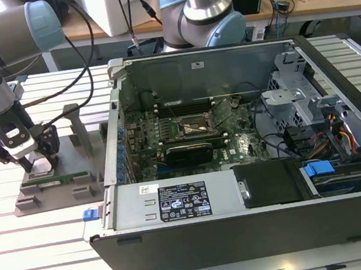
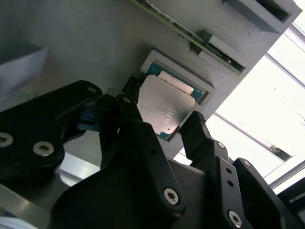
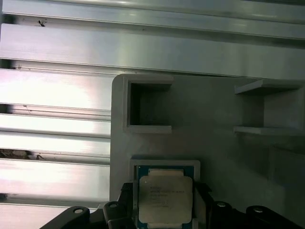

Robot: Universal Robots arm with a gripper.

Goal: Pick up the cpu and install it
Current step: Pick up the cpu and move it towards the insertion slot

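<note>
The cpu (image 3: pixel 165 200), a flat square chip with a silver top and a teal rim, lies in a shallow square pocket of the grey fixture (image 3: pixel 214 143). My gripper (image 3: pixel 164 205) is down over it, one black finger by each of two opposite edges. In the second wrist view the fingertips (image 2: pixel 194 119) stand either side of the cpu (image 2: pixel 164 107), but the gripper (image 2: pixel 162 107) is not yet shut on it. In the exterior view the gripper (image 1: pixel 31 163) sits low on the fixture (image 1: pixel 56 193) at the exterior view's left, well away from the motherboard socket (image 1: pixel 196 128).
An open computer case (image 1: pixel 258 231) fills the exterior view's middle and right, with cables and a drive cage inside. A green memory stick (image 1: pixel 54 181) lies in the fixture beside the gripper. Upright grey holders (image 1: pixel 77 124) stand on the fixture. A second arm's base (image 1: pixel 202 14) stands behind the case.
</note>
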